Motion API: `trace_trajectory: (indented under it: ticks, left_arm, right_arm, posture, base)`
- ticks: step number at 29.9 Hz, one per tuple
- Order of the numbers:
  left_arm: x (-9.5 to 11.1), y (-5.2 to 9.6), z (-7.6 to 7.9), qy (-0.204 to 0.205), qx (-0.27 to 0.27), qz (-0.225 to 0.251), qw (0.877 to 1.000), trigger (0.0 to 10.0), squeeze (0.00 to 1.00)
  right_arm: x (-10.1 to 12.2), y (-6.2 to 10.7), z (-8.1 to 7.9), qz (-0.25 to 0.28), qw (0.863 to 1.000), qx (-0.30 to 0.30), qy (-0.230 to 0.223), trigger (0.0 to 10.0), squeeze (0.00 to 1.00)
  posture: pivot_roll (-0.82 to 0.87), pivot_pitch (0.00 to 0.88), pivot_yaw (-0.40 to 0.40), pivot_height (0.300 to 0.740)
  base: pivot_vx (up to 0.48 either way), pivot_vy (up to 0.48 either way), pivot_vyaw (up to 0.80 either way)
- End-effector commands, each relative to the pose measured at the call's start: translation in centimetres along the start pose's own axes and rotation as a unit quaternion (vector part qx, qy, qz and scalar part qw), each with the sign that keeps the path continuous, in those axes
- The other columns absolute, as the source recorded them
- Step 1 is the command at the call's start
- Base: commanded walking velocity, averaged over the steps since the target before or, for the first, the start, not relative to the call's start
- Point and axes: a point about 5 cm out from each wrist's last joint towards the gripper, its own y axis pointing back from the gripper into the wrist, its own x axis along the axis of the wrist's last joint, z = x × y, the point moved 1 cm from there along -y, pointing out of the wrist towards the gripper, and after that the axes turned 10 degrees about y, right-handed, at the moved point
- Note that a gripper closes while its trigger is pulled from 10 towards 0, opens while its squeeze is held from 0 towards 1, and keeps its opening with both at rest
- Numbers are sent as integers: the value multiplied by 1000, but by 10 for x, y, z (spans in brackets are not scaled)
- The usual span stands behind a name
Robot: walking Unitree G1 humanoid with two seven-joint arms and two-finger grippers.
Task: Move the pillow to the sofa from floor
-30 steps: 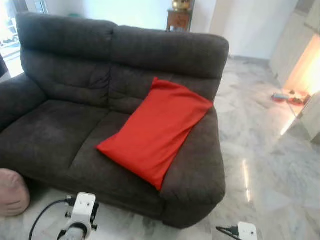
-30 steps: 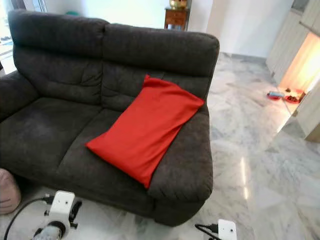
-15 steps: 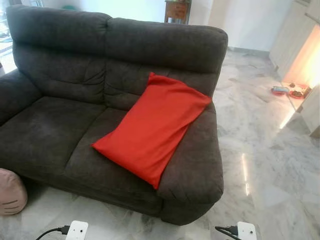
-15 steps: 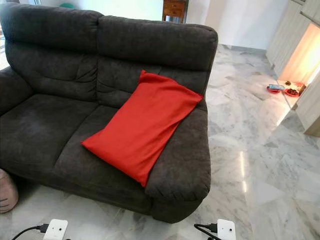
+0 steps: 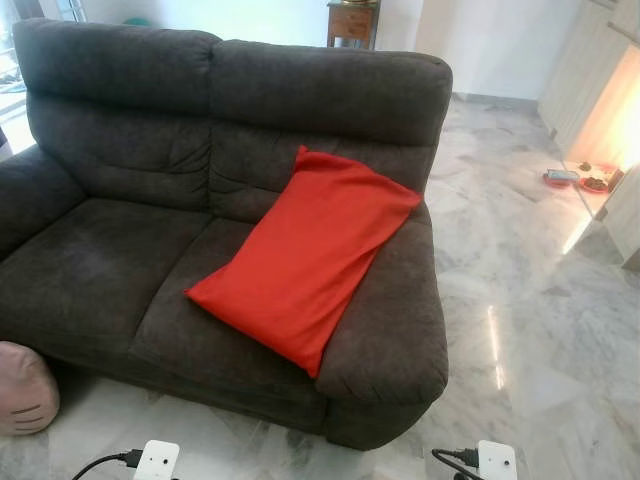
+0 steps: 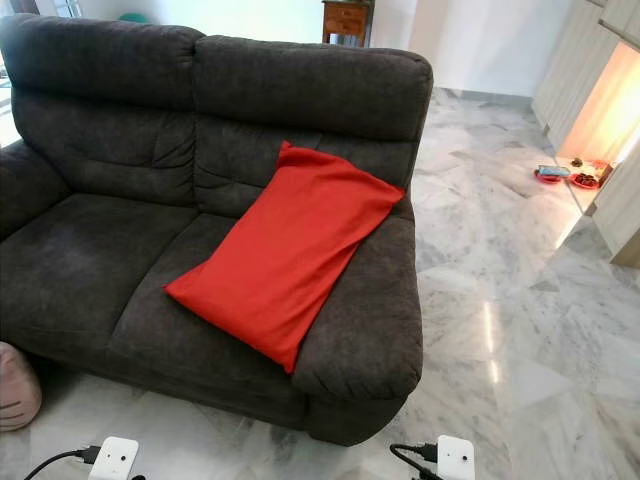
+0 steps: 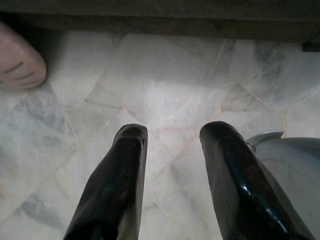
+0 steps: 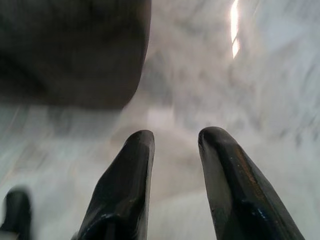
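One red pillow (image 5: pixel 305 260) on sofa (image 5: pixel 120 250), both grippers' fingers (image 7: pixel 120 185) apart, empty, over floor (image 7: pixel 165 90).

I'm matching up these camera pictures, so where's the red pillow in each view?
Left eye view: red pillow leans across the sofa's right seat and armrest.
Right eye view: same spot.
Wrist views: not in them.
Shared landmark: the sofa's right armrest.

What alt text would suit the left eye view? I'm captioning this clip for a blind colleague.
A red pillow lies slanted on the right seat of a dark grey two-seat sofa, its upper corner against the backrest and one edge against the armrest. Pale marble floor surrounds the sofa, with a pink cushion beside its front left corner.
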Motion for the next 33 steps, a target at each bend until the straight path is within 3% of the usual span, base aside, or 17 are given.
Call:
trace_trajectory:
  ticks: [1,4,5,7,9,12,14,16,19,22,25,29,32,33]
  left_arm:
    - [-2,1,-3,-9,0,-4,1000,10000,0]
    - [-2,1,-4,-10,-2,-1,1000,10000,0]
    - [-2,1,-4,-12,-3,0,1000,10000,0]
    - [-1,1,-4,-13,-3,1,1000,10000,0]
    - [-1,1,-5,-10,-1,1,1000,10000,0]
    - [-1,0,-4,-9,-1,1,1000,10000,0]
    - [1,0,-3,-6,-4,7,1000,10000,0]
    - [4,0,-2,-3,-9,19,1000,10000,0]
    - [6,0,-2,-6,-13,29,999,10000,0]
    - [7,0,-3,-8,-15,33,999,10000,0]
    - [8,0,-3,-9,-15,36,999,10000,0]
    - [8,0,-3,-8,-15,38,999,10000,0]
    - [8,1,-3,-7,-16,38,999,10000,0]
    - [8,1,-3,-7,-16,38,999,10000,0]
  right_arm:
    - [43,-8,9,84,996,-22,1,10000,0]
    - [73,-8,14,161,986,-20,-35,10000,0]
    - [92,-7,16,209,977,-19,-38,10000,0]
    - [106,-5,18,243,969,-20,-34,10000,0]
    - [122,-2,31,276,959,-66,1,10000,0]
    - [123,0,42,272,956,-109,25,10000,0]
    - [123,5,56,290,945,-144,43,10000,0]
    - [129,19,68,344,926,-149,32,10000,0]
    - [136,38,69,402,902,-145,57,10000,0]
    - [135,55,67,423,890,-152,70,10000,0]
    - [121,68,71,404,890,-189,97,10000,0]
    - [90,66,80,321,911,-237,107,10000,0]
    - [48,53,88,203,935,-276,96,10000,0]
    - [42,51,87,189,938,-276,92,10000,0]
  posture:
    - [165,0,-49,740]
    - [158,0,-46,740]
    - [153,0,-45,740]
    - [148,0,-45,740]
    - [141,0,-49,740]
    - [142,0,-50,740]
    - [148,0,-54,740]
    - [138,0,-53,740]
    - [127,0,-51,740]
    - [113,0,-47,740]
    - [106,0,-44,740]
    - [103,0,-42,740]
    - [109,0,-44,740]
    - [109,0,-44,740]
  base:
    - [0,0,0]
    - [0,0,0]
    - [0,0,0]
    - [0,0,0]
    - [0,0,0]
    - [0,0,0]
    - [0,0,0]
    - [0,0,0]
    - [0,0,0]
    - [0,0,0]
    - [0,0,0]
    - [0,0,0]
    - [0,0,0]
    - [0,0,0]
